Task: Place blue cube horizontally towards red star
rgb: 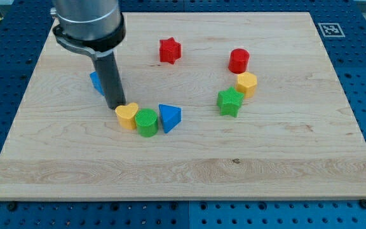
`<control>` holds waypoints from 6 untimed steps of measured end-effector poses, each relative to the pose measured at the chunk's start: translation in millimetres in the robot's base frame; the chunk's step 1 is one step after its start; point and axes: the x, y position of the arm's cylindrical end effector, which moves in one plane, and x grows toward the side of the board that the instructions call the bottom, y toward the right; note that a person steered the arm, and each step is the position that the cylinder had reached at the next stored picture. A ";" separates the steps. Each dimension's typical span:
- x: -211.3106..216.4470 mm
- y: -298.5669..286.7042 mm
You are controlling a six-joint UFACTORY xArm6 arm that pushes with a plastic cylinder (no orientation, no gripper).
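The blue cube [96, 82] sits at the board's left, mostly hidden behind the dark rod. My tip [115, 107] rests on the board just right of and below the cube, touching or nearly touching it, and just above-left of the yellow heart [126, 116]. The red star [169, 50] lies near the view's top centre, up and to the right of the cube.
A green cylinder [147, 122] and a blue triangle [169, 117] line up right of the yellow heart. A red cylinder [239, 61], a yellow hexagon [247, 83] and a green star [230, 102] cluster at the right. The wooden board [183, 172] ends near the view's bottom.
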 end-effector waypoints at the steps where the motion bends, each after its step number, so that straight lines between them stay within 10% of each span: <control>1: -17.9 -16.6; 6: -130.4 -24.4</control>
